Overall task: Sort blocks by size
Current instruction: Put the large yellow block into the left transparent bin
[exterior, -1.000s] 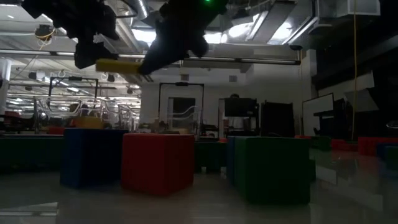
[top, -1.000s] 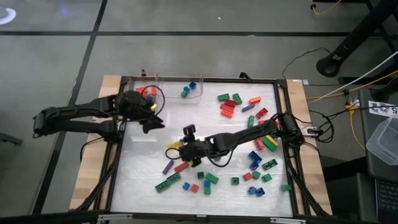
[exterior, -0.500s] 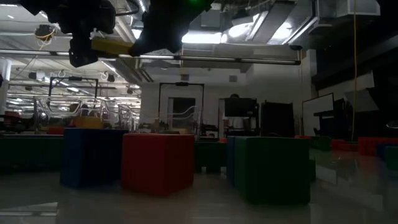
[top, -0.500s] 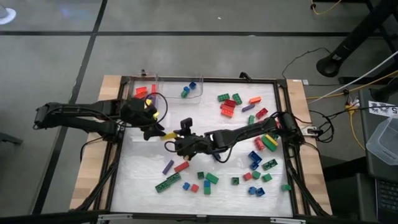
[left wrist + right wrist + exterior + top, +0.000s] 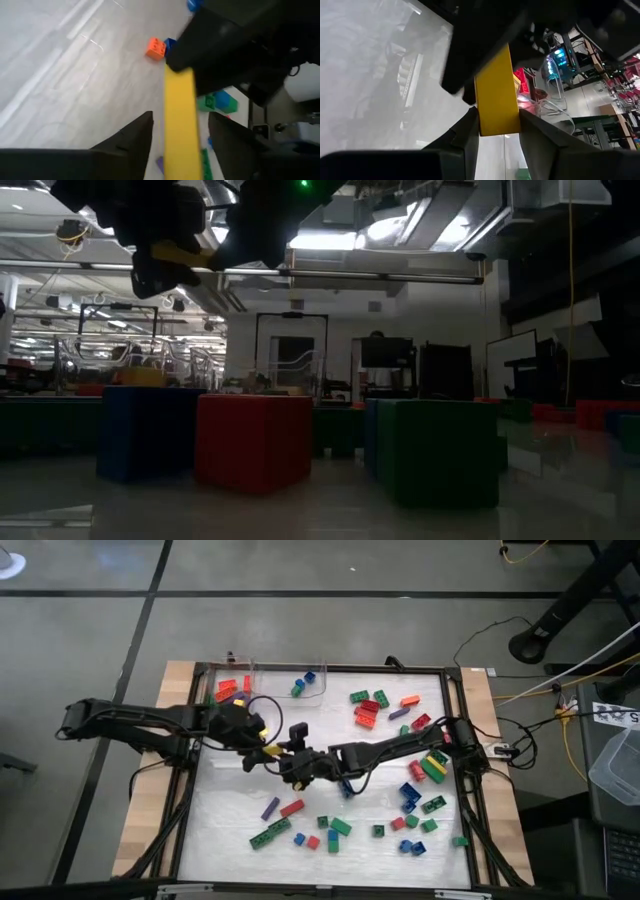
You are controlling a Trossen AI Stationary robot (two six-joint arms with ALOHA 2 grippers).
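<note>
A long yellow block hangs in the air over the left middle of the white mat, with my right gripper shut on it. My left gripper meets it from the left, open. In the left wrist view its fingers stand on either side of the yellow block's free end, with a narrow gap on each side. Many other blocks lie scattered flat on the mat: a cluster at the far right, more at the right and along the near edge. My right gripper pinches the yellow block's end between its two fingers, on its two long sides. The fingers come from the table's right and lie along the block. The block is lifted clear of the mat and sticks out past the fingertips toward my left gripper.
Two clear bins stand at the mat's far edge: one with red and orange blocks, the other with blue and green ones. A black frame rims the mat. The mat's left part shows bare.
My right gripper has carried the yellow block up and toward the far left, clear of the mat. My left gripper has come toward the right and near, down to the block, until its fingers stand about the block's free end.
</note>
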